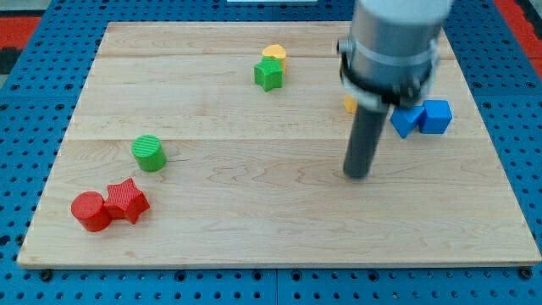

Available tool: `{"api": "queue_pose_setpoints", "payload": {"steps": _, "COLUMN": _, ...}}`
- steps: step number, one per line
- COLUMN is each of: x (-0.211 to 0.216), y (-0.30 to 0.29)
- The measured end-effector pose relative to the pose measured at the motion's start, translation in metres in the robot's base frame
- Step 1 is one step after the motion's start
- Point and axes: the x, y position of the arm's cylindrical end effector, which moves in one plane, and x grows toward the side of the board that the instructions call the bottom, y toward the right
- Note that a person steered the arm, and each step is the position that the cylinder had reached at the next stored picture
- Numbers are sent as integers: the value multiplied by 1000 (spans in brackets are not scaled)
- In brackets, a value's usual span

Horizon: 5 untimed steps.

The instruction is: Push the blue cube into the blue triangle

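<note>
The blue cube (437, 116) sits near the board's right edge, touching the blue triangle (406, 121) on its left. My tip (358, 175) rests on the board, below and to the left of both blue blocks, a short way apart from them. The arm's grey body (394, 42) hangs over the upper right and hides part of the board behind it.
A yellow block (350, 104) peeks out left of the rod. A green star (268, 74) touches a yellow block (274, 56) at top centre. A green cylinder (149, 153) is at the left. A red cylinder (90, 211) and red star (127, 200) touch at bottom left.
</note>
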Motion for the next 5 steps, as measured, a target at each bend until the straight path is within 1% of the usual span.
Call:
{"api": "queue_pose_setpoints", "payload": {"steps": 1, "x": 78, "y": 53}}
{"api": "queue_pose_setpoints", "payload": {"steps": 2, "x": 55, "y": 168}}
{"api": "queue_pose_setpoints", "payload": {"steps": 3, "x": 41, "y": 176}}
{"api": "queue_pose_setpoints", "payload": {"steps": 4, "x": -40, "y": 188}}
{"api": "queue_pose_setpoints", "payload": {"steps": 5, "x": -66, "y": 188}}
